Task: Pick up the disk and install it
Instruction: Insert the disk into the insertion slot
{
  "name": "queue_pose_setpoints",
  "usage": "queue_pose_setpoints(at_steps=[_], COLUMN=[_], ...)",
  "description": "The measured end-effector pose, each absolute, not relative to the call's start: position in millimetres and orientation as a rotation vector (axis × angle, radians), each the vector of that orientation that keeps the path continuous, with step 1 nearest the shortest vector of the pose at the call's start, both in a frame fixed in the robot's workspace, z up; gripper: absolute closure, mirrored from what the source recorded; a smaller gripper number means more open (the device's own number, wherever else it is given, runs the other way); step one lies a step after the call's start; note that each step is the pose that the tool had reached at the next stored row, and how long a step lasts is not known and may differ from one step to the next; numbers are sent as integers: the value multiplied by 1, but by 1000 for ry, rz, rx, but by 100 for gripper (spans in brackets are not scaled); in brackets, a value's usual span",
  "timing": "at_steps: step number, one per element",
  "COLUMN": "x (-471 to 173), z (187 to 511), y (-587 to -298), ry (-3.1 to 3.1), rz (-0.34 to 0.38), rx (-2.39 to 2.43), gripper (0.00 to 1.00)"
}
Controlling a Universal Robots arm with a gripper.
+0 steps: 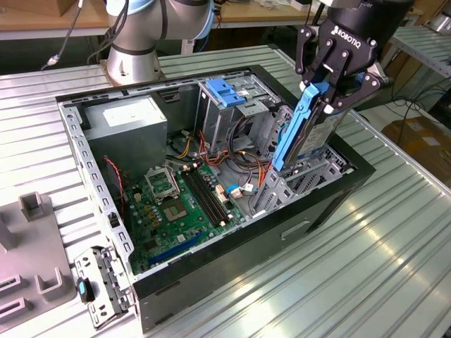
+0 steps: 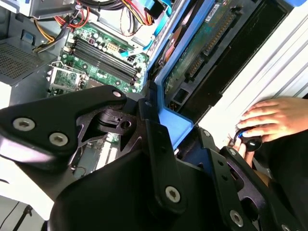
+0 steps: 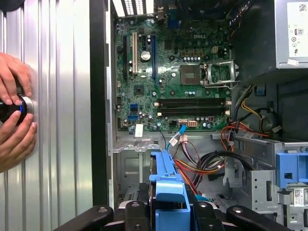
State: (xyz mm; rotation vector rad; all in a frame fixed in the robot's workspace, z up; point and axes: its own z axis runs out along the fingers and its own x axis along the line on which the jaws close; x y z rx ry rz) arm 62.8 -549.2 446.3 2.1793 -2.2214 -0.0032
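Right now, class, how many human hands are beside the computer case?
2. Both are on the ribbed table outside the case: one hand and the other hand clasp a small round device between them. Both partly hidden.

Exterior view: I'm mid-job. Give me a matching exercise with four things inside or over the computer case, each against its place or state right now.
Things:
1. disk
2. power supply box
3. circuit board
4. blue latch

Places or states:
A. on top of the grey metal cage
B. lying flat on the floor of the case
C. clamped on edge between the fingers, over the case's side at the exterior view's right
D. grey, with a white sticker on top

Pairs: 1-C, 2-D, 3-B, 4-A
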Motion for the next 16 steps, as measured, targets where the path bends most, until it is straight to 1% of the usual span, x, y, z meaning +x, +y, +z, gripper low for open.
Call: queue_pose_setpoints(at_steps=[16], x=[64], z=[438], y=[-555], ry=[-2212], rz=[-3], rx=[2189], gripper=[63])
